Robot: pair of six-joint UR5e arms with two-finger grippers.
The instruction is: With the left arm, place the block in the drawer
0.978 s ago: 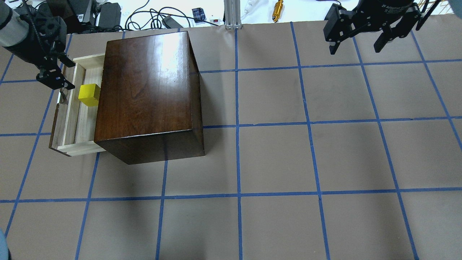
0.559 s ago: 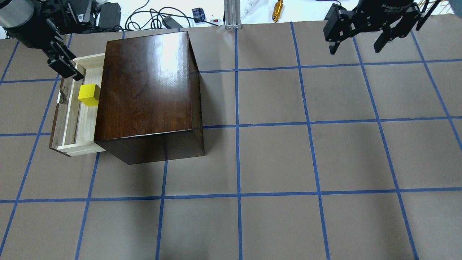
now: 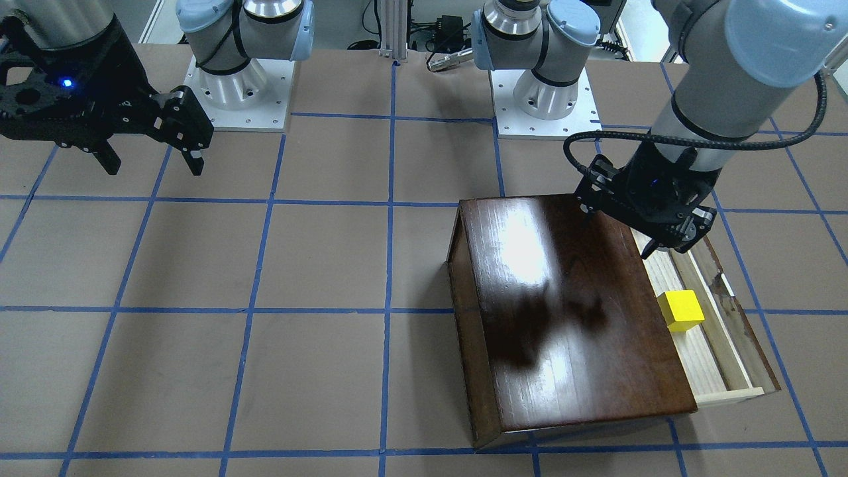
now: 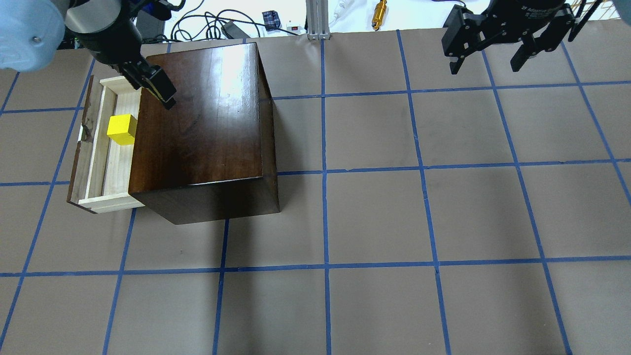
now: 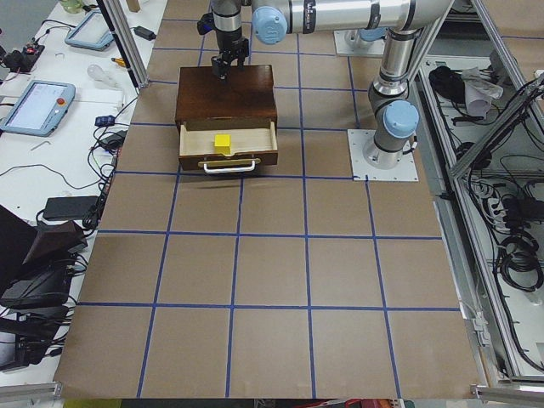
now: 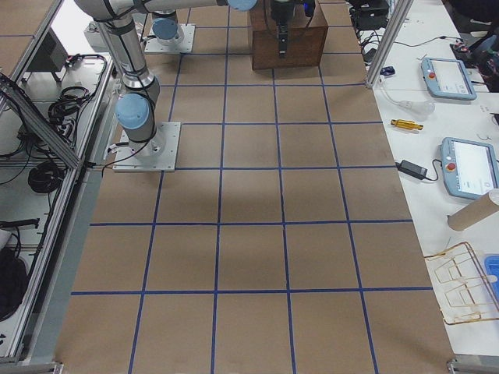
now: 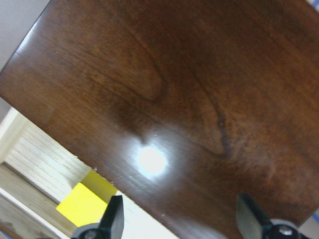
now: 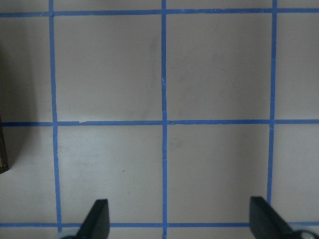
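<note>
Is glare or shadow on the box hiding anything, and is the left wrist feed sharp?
Front-facing view: a white glare patch on the box top, with the dark shadow of the left tool next to it; the block evenly lit. Overhead view: glare toward the box's far edge. Left wrist view: soft focus, one hotspot, block readable.

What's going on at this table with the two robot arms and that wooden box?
A yellow block lies in the pulled-out drawer of a dark wooden box, so the job of putting it there looks done. The left arm hangs over the box's top near the drawer side, with its jaws open and holding nothing. The right arm hangs above bare table on the other side, jaws open too, touching nothing.
</note>
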